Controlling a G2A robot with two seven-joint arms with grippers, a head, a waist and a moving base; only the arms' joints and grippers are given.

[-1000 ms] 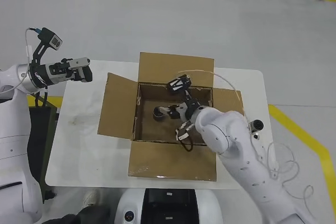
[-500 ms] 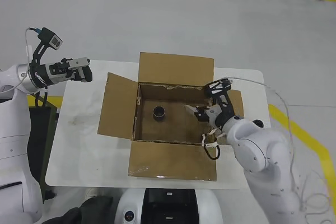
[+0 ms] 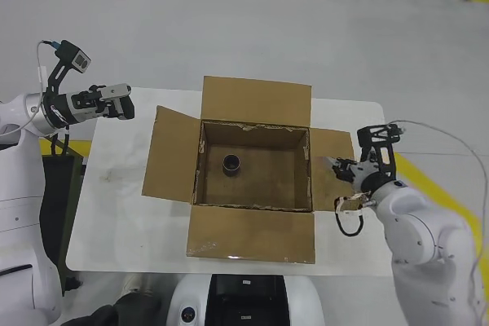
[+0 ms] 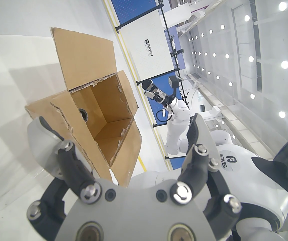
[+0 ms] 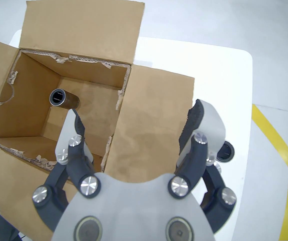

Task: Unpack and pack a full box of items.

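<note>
- Nearest you: the box (image 3: 253, 232) stands mid-bench (image 3: 114, 212) with all four flaps folded out.
- Right end effector (image 5: 133, 109) hangs over the right-hand flap, fingers spread, nothing held.
- Beside that flap, the loose cylinder (image 5: 226, 153) sits on the bench, partly hidden behind one finger.
- Farther in: the boxed cylinder (image 5: 63, 100) stands upright on the box floor, toward the left wall. It is the one item you can see inside.
- Farthest: left end effector (image 3: 126, 99) is over the bench's far left corner, well apart from the box, fingers spread and empty.
- Progress, as a judgement: two items out, one in. Either unpacking is one lift short, or repacking has barely begun. You cannot tell which from here.
</note>
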